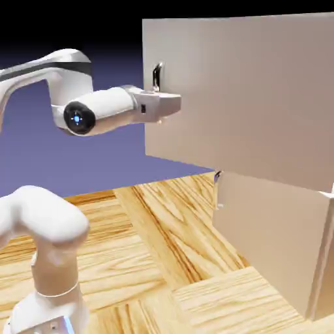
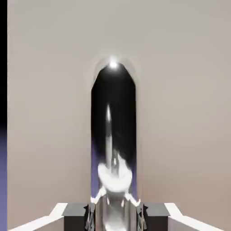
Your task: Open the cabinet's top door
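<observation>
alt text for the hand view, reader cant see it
The claw is shut on the shiny dark metal handle, which runs up the middle against the flat beige top door; a strip of black and blue-violet backdrop edges the left.

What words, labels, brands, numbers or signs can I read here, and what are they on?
None. I can make out no writing on the white arm, the cabinet's top door, the lower panel or the wooden surface.
</observation>
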Robot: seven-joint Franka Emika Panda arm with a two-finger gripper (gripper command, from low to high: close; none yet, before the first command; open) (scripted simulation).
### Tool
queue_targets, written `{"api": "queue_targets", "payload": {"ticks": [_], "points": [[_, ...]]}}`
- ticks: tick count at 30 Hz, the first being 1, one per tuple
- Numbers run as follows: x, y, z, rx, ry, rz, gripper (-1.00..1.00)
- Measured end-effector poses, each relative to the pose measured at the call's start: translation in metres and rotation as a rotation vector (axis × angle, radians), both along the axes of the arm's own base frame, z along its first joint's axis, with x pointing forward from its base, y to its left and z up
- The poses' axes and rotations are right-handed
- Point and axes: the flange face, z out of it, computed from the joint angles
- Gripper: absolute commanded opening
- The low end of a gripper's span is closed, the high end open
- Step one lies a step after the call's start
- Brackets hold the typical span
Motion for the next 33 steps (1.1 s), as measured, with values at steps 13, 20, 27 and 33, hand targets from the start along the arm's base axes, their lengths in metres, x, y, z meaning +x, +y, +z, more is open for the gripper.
{"api": "queue_targets", "payload": {"ticks": [13,20,27,33], "points": [[-0.047,-0.087,0.0,0.001,0.0,0.208,-1.0],[-0.068,-0.153,0.0,0.001,0.001,0.355,-1.0],[-0.081,-0.235,0.0,0.001,0.001,0.529,-1.0],[-0.081,-0.297,0.0,0.001,0.001,0.661,-1.0]]}}
